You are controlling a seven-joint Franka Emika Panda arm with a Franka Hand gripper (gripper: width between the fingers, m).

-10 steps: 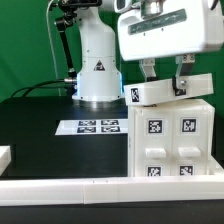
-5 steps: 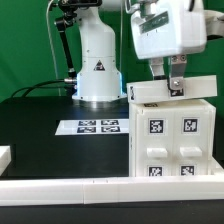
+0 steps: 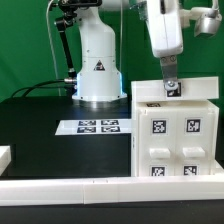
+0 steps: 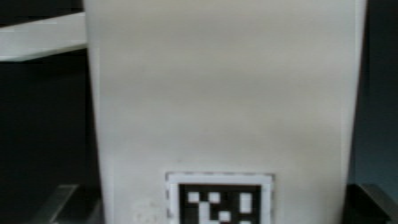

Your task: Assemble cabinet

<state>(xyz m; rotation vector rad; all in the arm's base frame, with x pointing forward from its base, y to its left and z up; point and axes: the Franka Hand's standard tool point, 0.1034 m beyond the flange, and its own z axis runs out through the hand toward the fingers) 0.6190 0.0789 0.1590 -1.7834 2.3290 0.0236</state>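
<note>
The white cabinet body [image 3: 172, 140] stands at the exterior view's right, its front showing two doors with square tags. The white top slab [image 3: 145, 92] lies level on top of the body. My gripper [image 3: 170, 86] comes straight down from above and is shut on the slab near its middle. In the wrist view the slab [image 4: 214, 100] fills the middle of the picture with a tag near my gripper [image 4: 217, 206], and a dark finger [image 4: 64, 206] shows at each side of it.
The marker board [image 3: 98, 127] lies on the black table to the left of the cabinet. The white robot base [image 3: 97, 60] stands behind it. A white rail [image 3: 90, 186] runs along the front edge, and a small white piece [image 3: 4, 155] sits at the far left.
The wrist has turned about its vertical axis and shifted right. The top slab, tilted a second ago, now lies level on the cabinet body.
</note>
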